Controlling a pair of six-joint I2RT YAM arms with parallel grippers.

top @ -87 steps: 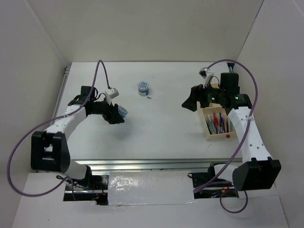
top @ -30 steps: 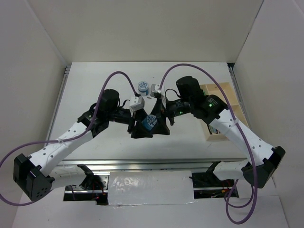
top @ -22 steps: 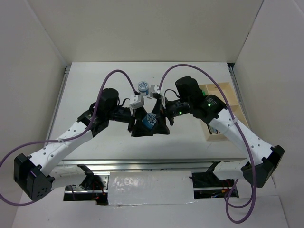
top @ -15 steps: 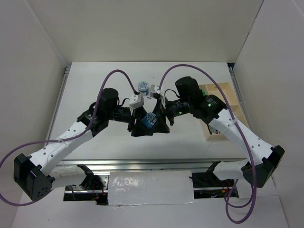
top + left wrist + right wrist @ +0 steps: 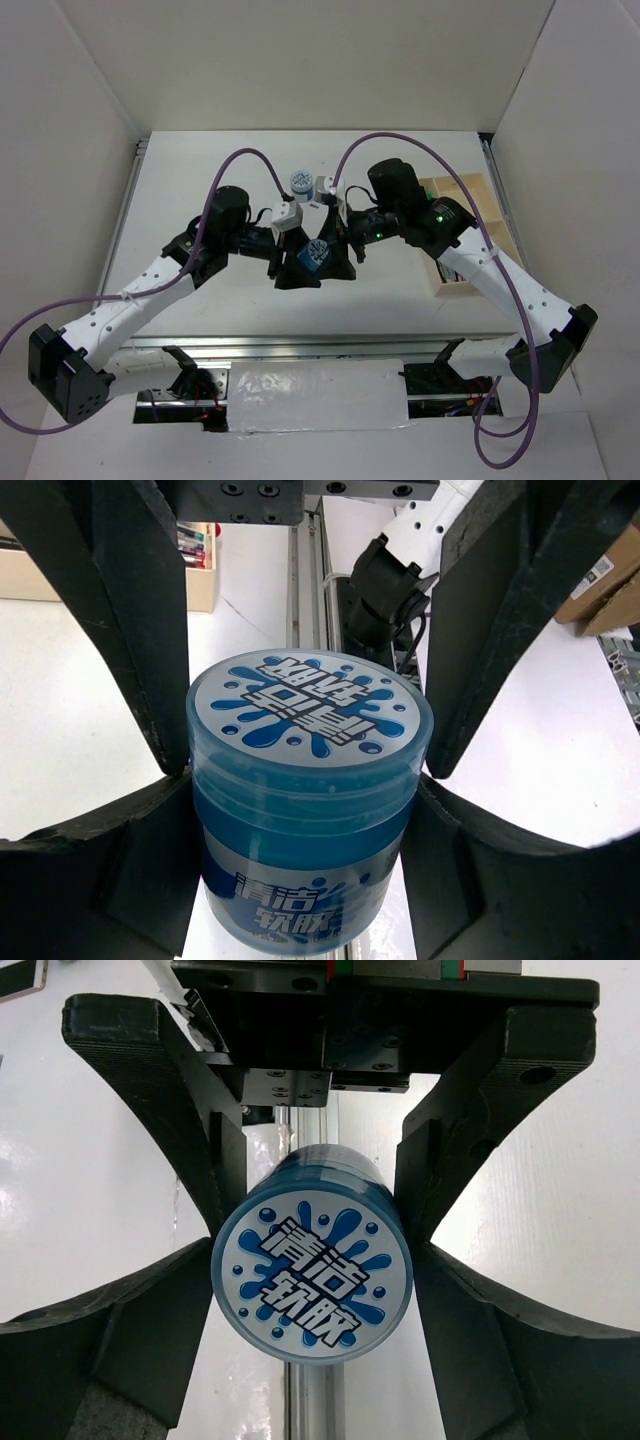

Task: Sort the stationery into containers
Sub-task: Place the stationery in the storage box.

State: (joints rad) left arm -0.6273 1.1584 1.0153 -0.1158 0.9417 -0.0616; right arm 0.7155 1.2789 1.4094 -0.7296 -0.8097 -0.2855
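Note:
A small round blue-white pot hangs above the middle of the table, with both grippers meeting on it. My left gripper is shut on the pot's body; its own fingers press on either side. My right gripper faces it, its jaws touching both sides of the pot's lid end. A second blue-white pot stands on the table behind them. The pale wooden tray lies at the right, partly under my right arm.
In the left wrist view, the tray's corner shows pens lying in it. White walls enclose the table on three sides. A metal rail runs along the near edge.
Earlier the arms were apart, the left holding the pot at the left and the right over the tray. Both came to the middle, and the right jaws closed in round the pot.

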